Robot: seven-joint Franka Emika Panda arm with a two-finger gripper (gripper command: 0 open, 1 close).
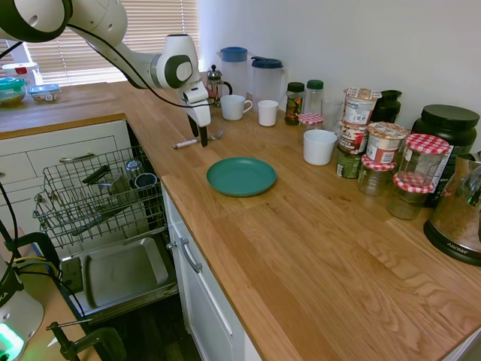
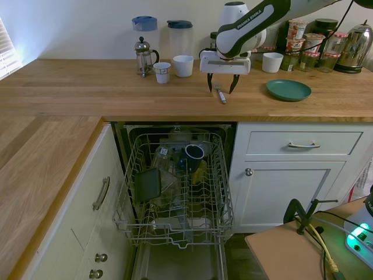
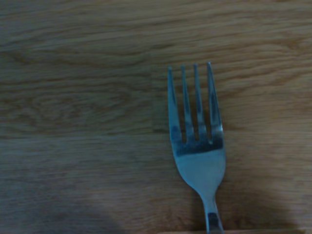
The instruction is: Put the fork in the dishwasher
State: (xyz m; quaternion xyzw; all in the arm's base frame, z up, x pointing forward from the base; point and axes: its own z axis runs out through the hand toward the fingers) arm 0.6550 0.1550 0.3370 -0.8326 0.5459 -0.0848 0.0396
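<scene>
The silver fork (image 1: 184, 142) (image 2: 221, 94) lies flat on the wooden counter, left of the green plate (image 1: 241, 176) (image 2: 288, 90). My gripper (image 1: 199, 135) (image 2: 222, 88) hangs right over it, open. Its two dark fingers (image 2: 210, 86) stand one on each side of the fork, tips close to the wood. The wrist view shows the fork's tines and neck (image 3: 196, 141) on bare wood. Below the counter the dishwasher (image 1: 113, 226) (image 2: 175, 192) stands open, its grey wire rack (image 1: 94, 197) (image 2: 214, 175) pulled out with several dishes in it.
Two white mugs (image 2: 173, 67), a French press (image 2: 144, 56) and two jugs (image 1: 250, 69) stand behind the gripper. Jars (image 1: 383, 154), a white cup (image 1: 319, 147) and a kettle (image 1: 458, 214) crowd the counter's far side. A white cupboard with a bar handle (image 1: 189, 256) adjoins the dishwasher.
</scene>
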